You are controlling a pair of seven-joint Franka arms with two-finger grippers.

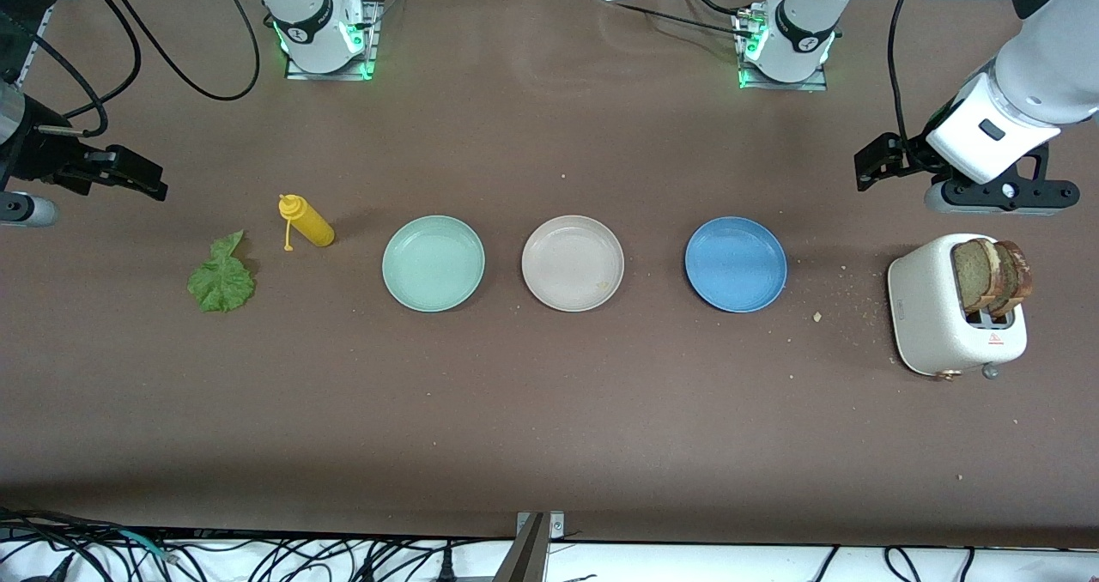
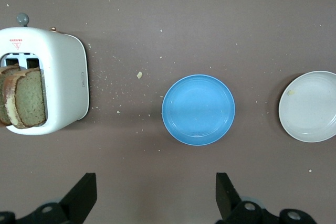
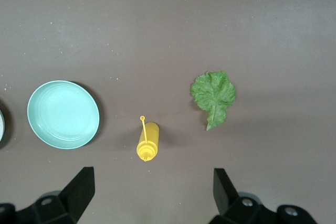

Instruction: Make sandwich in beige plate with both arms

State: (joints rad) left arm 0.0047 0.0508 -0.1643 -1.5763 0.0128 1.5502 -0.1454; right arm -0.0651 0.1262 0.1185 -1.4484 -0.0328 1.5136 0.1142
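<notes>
Beige plate (image 1: pixel 573 263) sits bare mid-table between the mint plate (image 1: pixel 434 263) and blue plate (image 1: pixel 736 263), lettuce (image 1: pixel 221 275) and two toast slices (image 1: pixel 992 275) in the toaster (image 1: pixel 949 312) at either end. Brown table (image 1: pixel 549 427), crumbs around. Left gripper (image 2: pixel 155 195) and right gripper (image 3: pixel 152 192) hover, fingers wide, holding nothing.

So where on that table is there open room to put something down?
The wide brown strip nearer the camera than the mint green plate, beige plate and blue plate is bare. So is the stretch between the plates and the arm bases. It is tighter around the lettuce leaf and mustard bottle, and at the toaster.
</notes>
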